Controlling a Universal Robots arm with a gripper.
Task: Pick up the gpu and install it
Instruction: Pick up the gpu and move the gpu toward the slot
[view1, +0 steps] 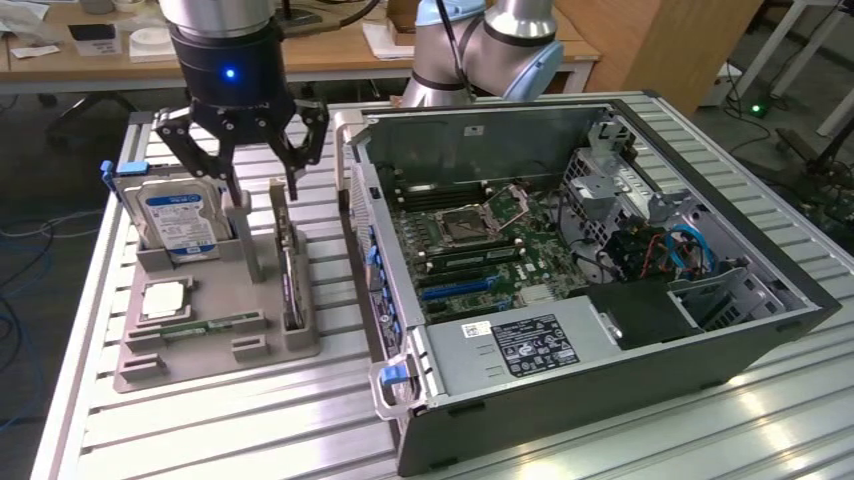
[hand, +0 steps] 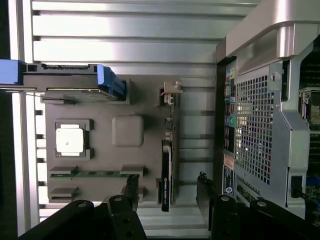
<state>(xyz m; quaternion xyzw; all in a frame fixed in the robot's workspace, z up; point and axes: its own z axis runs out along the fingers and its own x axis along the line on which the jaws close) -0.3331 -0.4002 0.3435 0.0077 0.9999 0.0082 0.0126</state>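
The gpu (view1: 286, 270) (hand: 166, 175), a thin dark-faced circuit card with a pale metal bracket at one end, stands on its long edge in a slot of a grey plastic holder tray (view1: 247, 285) (hand: 150, 150), directly beneath the black gripper (view1: 264, 195) (hand: 166, 186). The gripper is released, its jaws spread wide; in the wrist view one finger (hand: 131, 187) sits to each side of the card, with a gap showing between each finger and the board. Nothing is held.

On the far side of the gripper from the computer, a silver hard drive with a blue label and blue side rails (view1: 178, 222) (hand: 65, 82) stands upright in the same tray. Below it in the tray lie a square silver processor chip (view1: 163, 298) (hand: 69, 139) in a shallow recess and a narrow green memory stick (view1: 214, 325) (hand: 95, 174) in its own slot.

On the gripper's other side, just beside the tray, a dark tower computer case (view1: 574, 400) (hand: 255, 125) lies open, its green motherboard and blue cables exposed. Tray and case both rest on a slatted aluminium bench (view1: 200, 430) (hand: 125, 30).
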